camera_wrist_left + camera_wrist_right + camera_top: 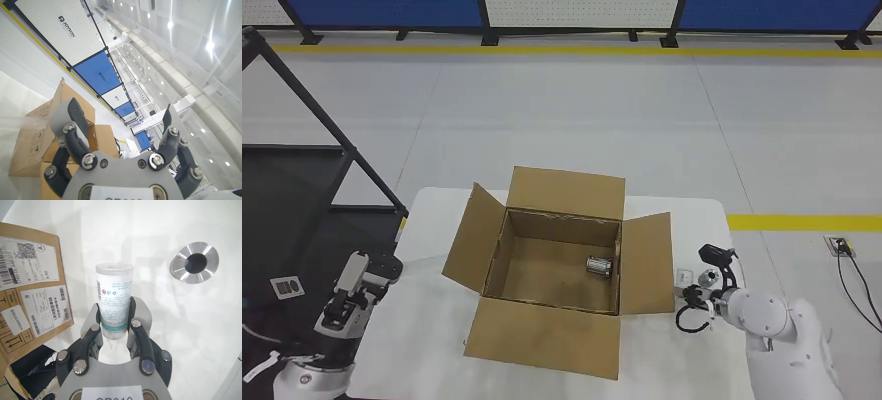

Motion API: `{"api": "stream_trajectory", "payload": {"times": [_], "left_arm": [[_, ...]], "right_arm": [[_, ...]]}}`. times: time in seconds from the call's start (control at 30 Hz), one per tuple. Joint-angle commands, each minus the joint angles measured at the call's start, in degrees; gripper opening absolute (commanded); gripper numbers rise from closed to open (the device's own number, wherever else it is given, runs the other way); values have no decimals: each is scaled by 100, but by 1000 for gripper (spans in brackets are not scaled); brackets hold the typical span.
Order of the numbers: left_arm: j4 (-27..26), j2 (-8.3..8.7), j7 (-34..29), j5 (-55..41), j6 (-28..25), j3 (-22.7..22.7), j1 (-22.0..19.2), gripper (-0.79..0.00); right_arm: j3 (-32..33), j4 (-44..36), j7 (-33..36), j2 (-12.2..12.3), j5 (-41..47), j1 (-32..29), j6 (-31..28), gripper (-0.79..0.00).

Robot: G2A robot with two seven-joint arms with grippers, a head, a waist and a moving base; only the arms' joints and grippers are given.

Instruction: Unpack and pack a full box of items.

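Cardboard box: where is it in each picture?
Top view: the cardboard box sits open mid-table.
Left wrist view: the cardboard box stands beyond the open left pincer.
Right wrist view: the cardboard box, labels showing, is beside the tube in the right pincer.
Shared landmark: the white table.

Grey left hand [122, 109] carries black ribbed pads [78, 113], silver screws [88, 161].

Table [432, 320]: white with rounded corners, carrying a box and a metal ring.
Box [564, 192]: open cardboard with its flaps spread, standing mid-table just beside the right gripper [115, 306].
Metal ring [194, 262]: a short shiny cylinder with a dark bore. It lies on bare table near the right gripper, on the side away from the box and apart from it.
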Motion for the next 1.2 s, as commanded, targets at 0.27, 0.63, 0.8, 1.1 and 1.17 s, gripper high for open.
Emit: {"api": "stream_trajectory", "payload": {"times": [0.27,0.63,0.8,1.1,1.17], "left_arm": [[-7,16,-4,55,-10,-19,-32,0],[10,30,-26,41,1,-8,-41,0],[29,38,-42,30,20,-14,-69,0],[52,50,-64,10,15,1,-97,0],[48,53,-65,-5,4,-4,-97,0]], "right_arm": [[-322,610,42,67,-266,402,265,-576],[-514,832,13,127,-293,555,481,-416],[-545,858,9,157,-259,570,538,-413],[-372,159,-70,246,-200,277,710,-259],[-286,-200,-82,270,-188,143,776,-139]]}}
